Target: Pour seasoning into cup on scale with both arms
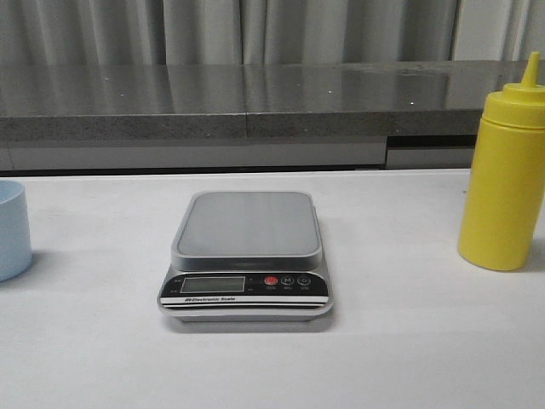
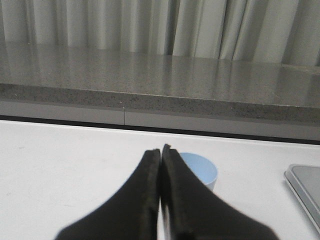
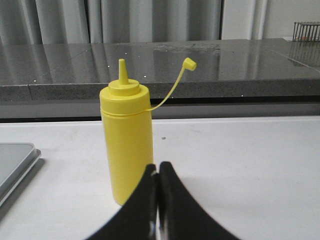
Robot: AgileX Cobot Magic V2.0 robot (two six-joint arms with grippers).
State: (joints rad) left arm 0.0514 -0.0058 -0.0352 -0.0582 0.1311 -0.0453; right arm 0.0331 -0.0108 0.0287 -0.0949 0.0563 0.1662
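Note:
The scale (image 1: 247,256) sits mid-table with its grey platform bare; its edge shows in the left wrist view (image 2: 306,190) and the right wrist view (image 3: 15,165). The light blue cup (image 1: 12,230) stands upright at the far left of the table, apart from the scale; it shows beyond my left gripper (image 2: 161,150), which is shut and empty. The yellow seasoning bottle (image 1: 502,183) stands upright at the far right, its tethered cap hanging open (image 3: 189,63). My right gripper (image 3: 158,167) is shut and empty, just short of the bottle (image 3: 126,140). Neither gripper shows in the front view.
A grey stone ledge (image 1: 255,102) runs along the back of the white table (image 1: 400,341), with curtains behind it. A small wire rack (image 3: 306,30) stands on the ledge at the far right.

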